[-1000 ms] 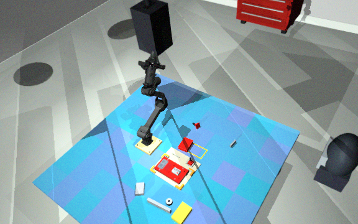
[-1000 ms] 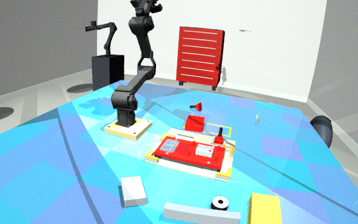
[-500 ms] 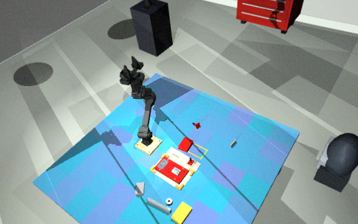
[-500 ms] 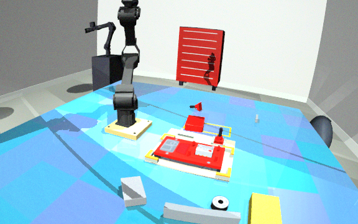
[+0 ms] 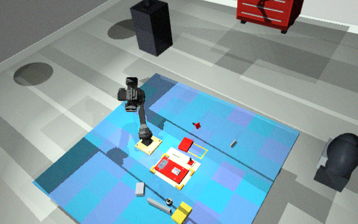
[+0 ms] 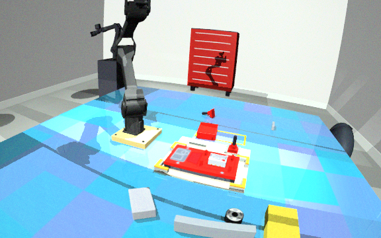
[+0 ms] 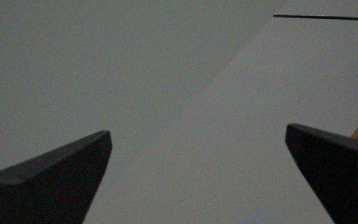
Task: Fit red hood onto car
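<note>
The black six-joint arm (image 6: 129, 76) stands nearly upright on its cream base plate (image 6: 151, 136), with the black parallel-jaw gripper (image 7: 195, 175) raised high, its jaws spread wide and nothing between them. The red hood shell (image 6: 207, 130) lies on the blue table (image 6: 61, 185), just behind the white jig (image 6: 247, 155), well apart from the gripper. The red car chassis (image 6: 198, 162) sits in the jig, its white engine block (image 6: 217, 159) in place.
</note>
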